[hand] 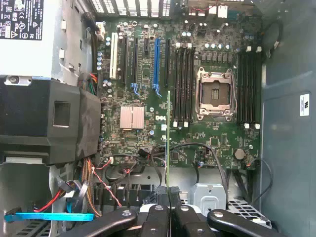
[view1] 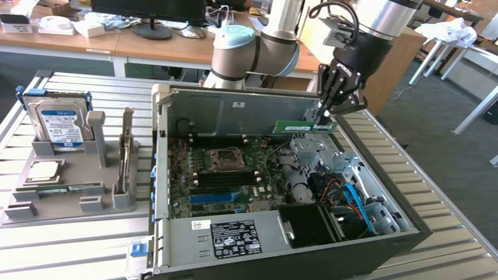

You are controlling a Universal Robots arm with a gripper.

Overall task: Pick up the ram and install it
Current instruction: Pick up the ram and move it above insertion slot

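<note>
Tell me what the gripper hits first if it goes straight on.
Probably the motherboard, just beside the black memory slots; the held ram would touch before the gripper. Depth is unclear.

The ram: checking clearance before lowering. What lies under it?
The tool holds the ram over the motherboard and some black cables. The strip straight beneath its edge is covered.
</note>
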